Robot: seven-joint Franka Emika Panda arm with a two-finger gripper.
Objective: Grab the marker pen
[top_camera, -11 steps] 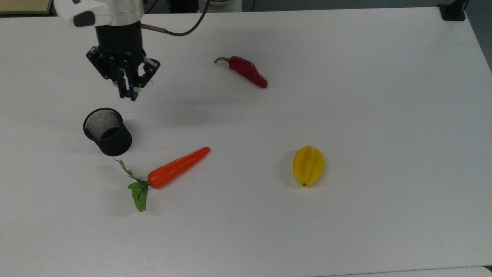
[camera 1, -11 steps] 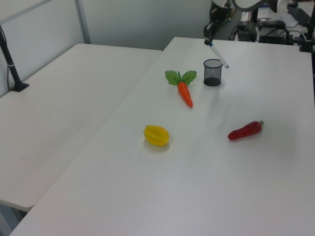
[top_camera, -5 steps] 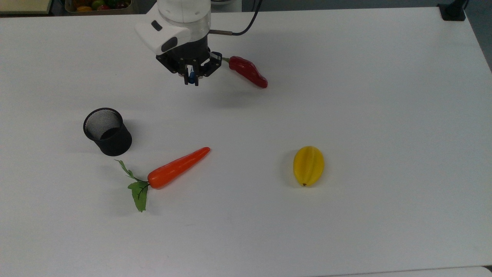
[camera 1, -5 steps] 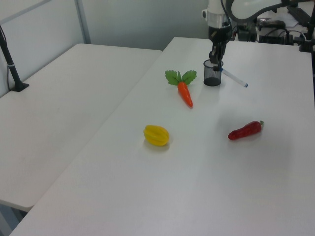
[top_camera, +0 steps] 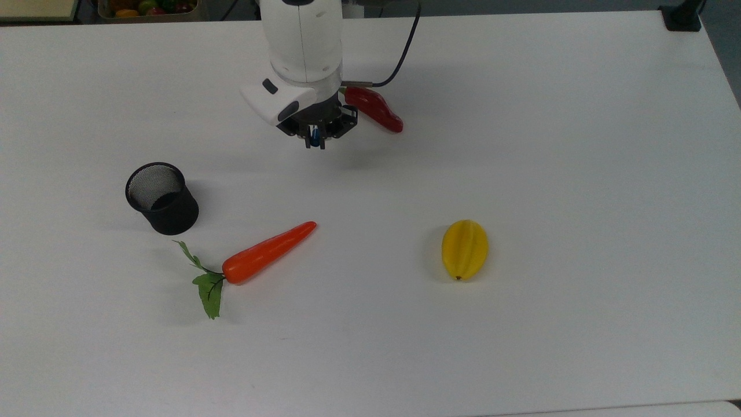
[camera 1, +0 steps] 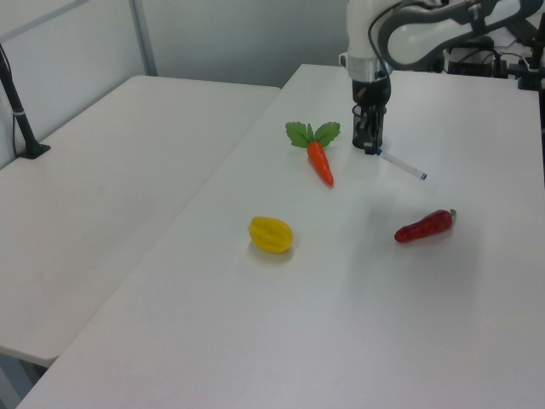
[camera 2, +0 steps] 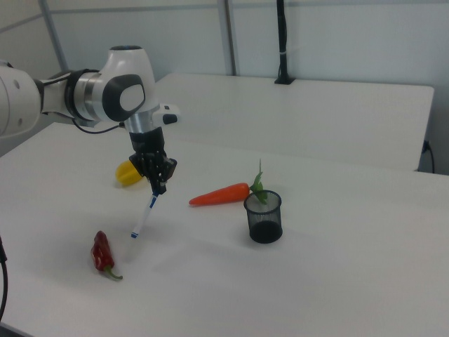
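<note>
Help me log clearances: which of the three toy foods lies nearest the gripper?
The red chilli pepper, beside the gripper holding the marker pen; the carrot and yellow starfruit lie farther off.

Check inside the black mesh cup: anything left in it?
The mesh cup looks empty in the top view, though its near wall hides part of the floor. The marker pen hangs from the pincer.

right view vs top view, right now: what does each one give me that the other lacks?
Right view: the white-barrelled, blue-capped marker pen at full length, hanging tilted from the gripper, with its lower end close to the white table, and the whole red chilli pepper.
Top view: a tray of colourful items past the table's far edge. The marker pen is reduced to a blue spot, and the arm covers the chilli's stem end.
Both: the gripper shut on the marker pen, black mesh cup, orange carrot with green leaves, yellow ribbed fruit.
</note>
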